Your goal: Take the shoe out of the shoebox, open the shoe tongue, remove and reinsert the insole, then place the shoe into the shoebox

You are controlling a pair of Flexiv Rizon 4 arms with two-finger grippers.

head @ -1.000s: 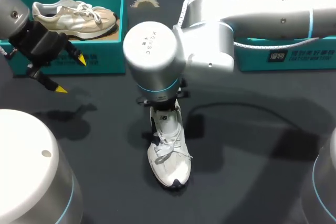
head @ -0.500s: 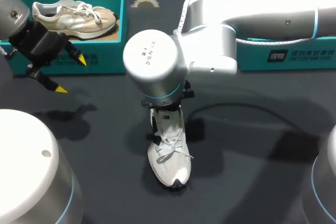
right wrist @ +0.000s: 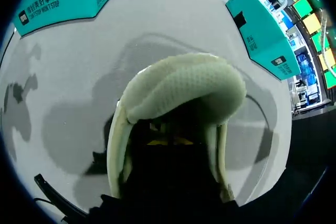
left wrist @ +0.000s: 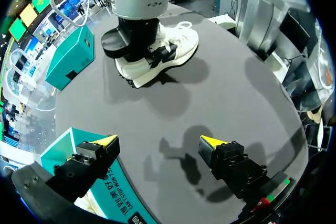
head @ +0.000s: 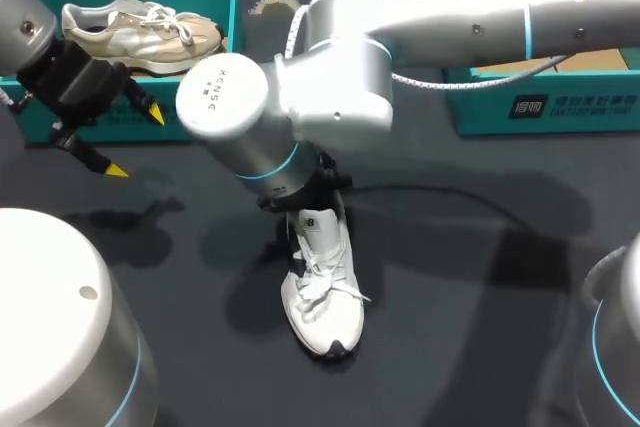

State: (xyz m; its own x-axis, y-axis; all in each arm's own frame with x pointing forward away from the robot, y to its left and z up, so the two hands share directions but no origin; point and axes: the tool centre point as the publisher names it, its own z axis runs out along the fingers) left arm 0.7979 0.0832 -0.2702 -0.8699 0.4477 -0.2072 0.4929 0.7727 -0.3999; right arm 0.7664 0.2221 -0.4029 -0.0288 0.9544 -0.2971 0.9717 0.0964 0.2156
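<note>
A white shoe (head: 322, 292) stands on the dark table, toe toward the front edge. My right arm reaches past the middle, and its gripper (head: 305, 209) sits at the shoe's heel opening. In the right wrist view the gripper (right wrist: 168, 141) is down inside the shoe, its yellow tips together in the dark under the padded collar (right wrist: 184, 85); whether anything is pinched is hidden. My left gripper (head: 135, 143) hangs open and empty at the left, in front of a teal box. From the left wrist, that gripper (left wrist: 158, 141) faces the shoe (left wrist: 168, 56) from well away.
A teal shoebox (head: 205, 112) at the back left holds a beige shoe (head: 140, 32). Another teal shoebox (head: 560, 107) stands at the back right under my right arm. The shadow of my right arm's cable (head: 440, 197) runs across the table beside the white shoe.
My right arm's wrist has swung to the left and tilted over the shoe's heel. The shoe has stayed in place. The left arm has stayed still.
</note>
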